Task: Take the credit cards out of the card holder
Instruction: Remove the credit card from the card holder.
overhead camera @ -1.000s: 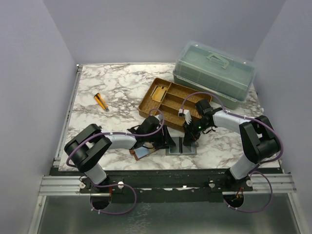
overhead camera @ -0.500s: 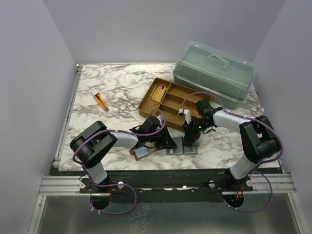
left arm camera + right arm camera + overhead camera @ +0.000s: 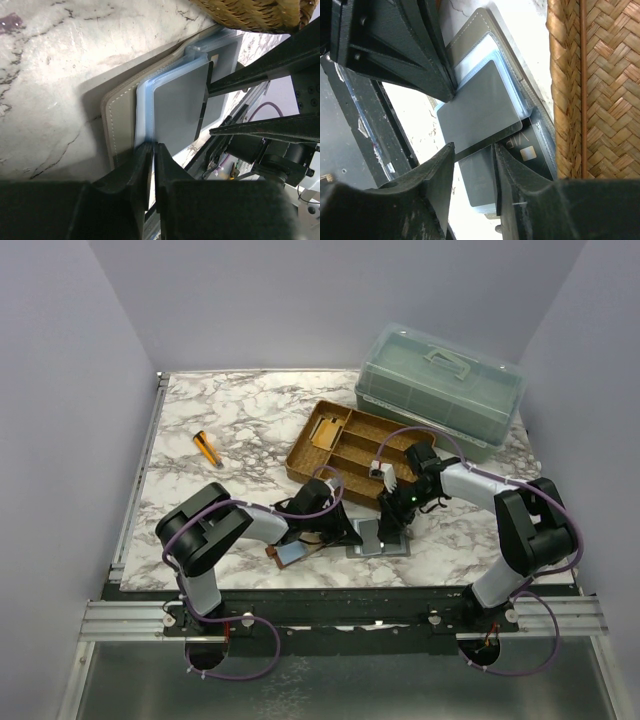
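A reddish-brown object with a blue panel lies by the table's front edge under my left arm. To its right lies the grey card holder with clear-blue sleeves (image 3: 142, 107). A plain grey card (image 3: 180, 102) (image 3: 479, 107) sticks out of a sleeve, and a dark VIP card (image 3: 530, 146) lies under it. My left gripper (image 3: 351, 535) (image 3: 152, 146) is shut on the sleeve's edge. The right gripper (image 3: 386, 528) (image 3: 474, 152) stands open with the grey card's lower edge between its fingers.
A woven compartment tray (image 3: 345, 450) (image 3: 590, 90) stands just behind the card holder, close to the right gripper. A green lidded box (image 3: 440, 390) is at the back right. A small orange object (image 3: 208, 448) lies at the left. The table's front edge is just below the card holder.
My left gripper has closed onto the sleeve's edge. The right gripper has opened around the grey card, and the card holder has shifted slightly to the right.
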Controlling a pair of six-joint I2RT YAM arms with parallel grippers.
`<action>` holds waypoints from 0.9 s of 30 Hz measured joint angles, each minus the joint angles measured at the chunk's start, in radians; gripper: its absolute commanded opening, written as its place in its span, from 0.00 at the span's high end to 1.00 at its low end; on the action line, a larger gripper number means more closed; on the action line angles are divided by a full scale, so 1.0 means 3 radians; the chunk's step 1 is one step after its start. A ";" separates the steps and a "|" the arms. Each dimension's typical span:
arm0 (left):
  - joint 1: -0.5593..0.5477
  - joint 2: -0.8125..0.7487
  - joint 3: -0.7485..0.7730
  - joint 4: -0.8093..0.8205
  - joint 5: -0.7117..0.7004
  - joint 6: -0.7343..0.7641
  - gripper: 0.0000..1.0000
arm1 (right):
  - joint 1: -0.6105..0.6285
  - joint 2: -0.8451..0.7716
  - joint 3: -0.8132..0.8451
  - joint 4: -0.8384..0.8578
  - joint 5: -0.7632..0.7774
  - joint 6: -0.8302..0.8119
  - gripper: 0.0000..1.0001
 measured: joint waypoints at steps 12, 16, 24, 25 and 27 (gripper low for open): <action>0.0000 0.0033 -0.0009 0.0050 0.0001 -0.0083 0.93 | -0.0014 0.0131 0.0188 -0.0310 -0.0022 -0.0020 0.49; -0.0006 0.0037 -0.0034 0.0104 -0.0005 -0.0118 0.94 | -0.0011 0.0223 0.0291 -0.0431 -0.0039 -0.0020 0.48; -0.0060 0.0003 -0.0172 0.0327 -0.0151 -0.0235 0.94 | 0.0003 0.0483 0.0599 -0.0731 -0.0033 0.0108 0.49; -0.0072 -0.0009 -0.0192 0.0355 -0.0184 -0.0251 0.94 | 0.0008 0.0501 0.0628 -0.0744 -0.0031 0.0145 0.49; -0.0088 -0.0017 -0.0216 0.0395 -0.0226 -0.0271 0.94 | 0.0014 0.0509 0.0649 -0.0745 -0.0005 0.0224 0.49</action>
